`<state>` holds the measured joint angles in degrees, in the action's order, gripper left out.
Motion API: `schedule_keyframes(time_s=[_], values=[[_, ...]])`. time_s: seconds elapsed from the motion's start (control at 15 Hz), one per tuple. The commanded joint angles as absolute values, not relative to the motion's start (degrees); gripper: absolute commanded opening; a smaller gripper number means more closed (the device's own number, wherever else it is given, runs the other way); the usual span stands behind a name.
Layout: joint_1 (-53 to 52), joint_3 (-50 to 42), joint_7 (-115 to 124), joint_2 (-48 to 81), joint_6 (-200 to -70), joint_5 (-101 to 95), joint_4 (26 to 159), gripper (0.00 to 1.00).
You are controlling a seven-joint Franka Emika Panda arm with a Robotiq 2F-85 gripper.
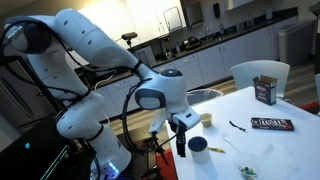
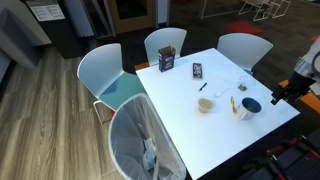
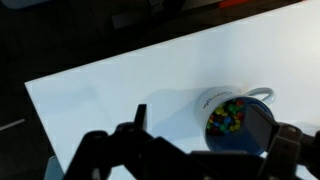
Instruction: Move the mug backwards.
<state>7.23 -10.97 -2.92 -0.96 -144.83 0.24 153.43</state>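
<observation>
White table [image 2: 180,112], white chairs [image 2: 165,42], wooden floor [image 2: 40,110]

Open tabletop [image 2: 195,138] lies around the mug [image 2: 252,104]; cream cup [image 2: 205,104] stands near.

The white arm [image 1: 90,45] folds down from a raised elbow to the table's [image 1: 290,150] edge. The wrist is upright and the gripper [image 1: 181,152] points straight down, with its jaws spread wide in the wrist view.
</observation>
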Motion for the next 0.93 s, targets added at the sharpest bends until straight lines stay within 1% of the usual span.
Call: schedule_keyframes(time_s=[0.0, 0.27, 0.53, 0.87], values=[[7.72, -10.02, -1.81, 2.42, -153.08, 1.35, 155.19, 1.00], [7.87, -9.24, -2.98, 6.65, -159.01, 5.73, 155.22, 1.00], [7.93, -6.98, -3.03, 9.29, -161.70, 10.33, 154.84, 1.00], [7.02, -6.19, 0.53, 12.83, -167.05, 9.36, 154.17, 1.00]])
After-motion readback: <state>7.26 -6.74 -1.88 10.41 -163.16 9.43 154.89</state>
